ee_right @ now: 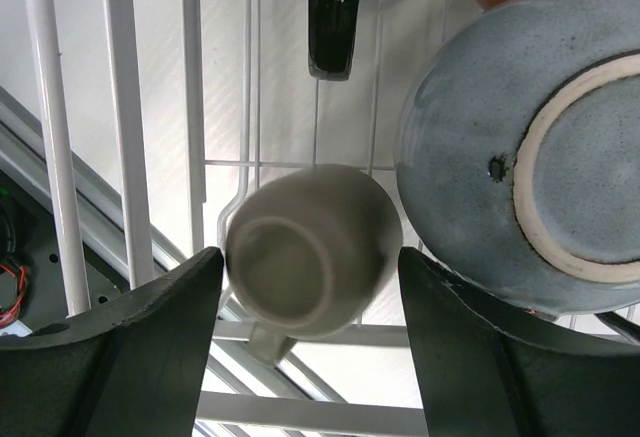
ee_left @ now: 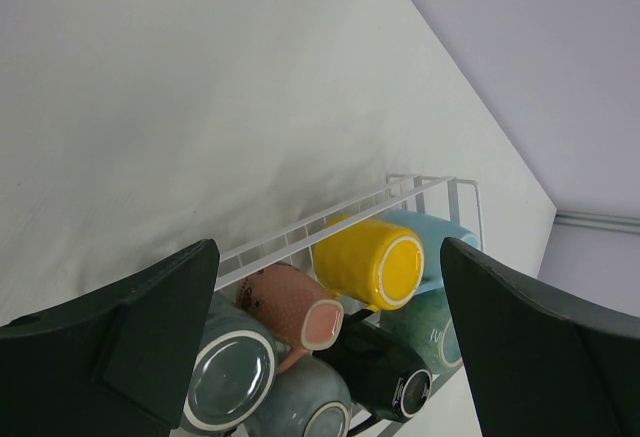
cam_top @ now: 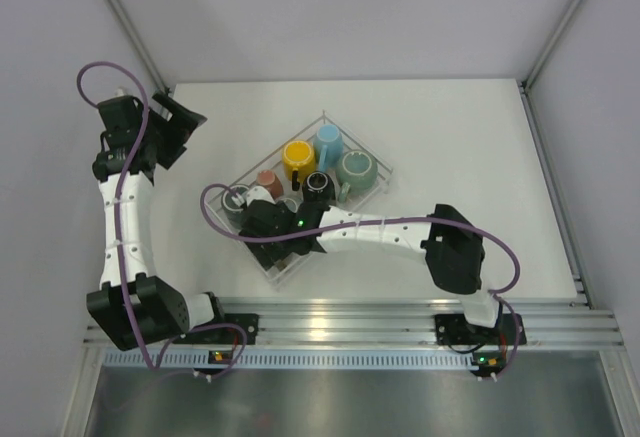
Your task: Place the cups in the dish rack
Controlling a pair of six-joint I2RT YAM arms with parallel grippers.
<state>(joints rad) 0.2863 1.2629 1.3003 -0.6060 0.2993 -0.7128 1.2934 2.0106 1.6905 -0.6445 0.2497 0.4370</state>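
My right end effector (ee_right: 310,292) is hovering inside the pale, see-through rectangular dish rack (ee_right: 110,107), its fingers flanking the small olive ceramic mug (ee_right: 310,257), which is sitting upside down near the rack's near edge. I cannot tell whether my pads are pressing on it or just clear of it (the mug is looking slightly blurred). My worry is that a finger dragging on its side as I am pulling away could tip it off the bars, or knock it against the big grey-blue glazed mug (ee_right: 530,137) sitting just beside it.

My left end effector (ee_left: 328,257) is hanging spread wide and empty over the white tabletop (cam_top: 450,127), well apart from the rack.

The rack is also holding the yellow mug (cam_top: 297,157), the light blue mug (cam_top: 329,140), the pale teal-green mug (cam_top: 356,168), the black mug (cam_top: 319,187) and the salmon pink mug (cam_top: 267,181), all packed closely.
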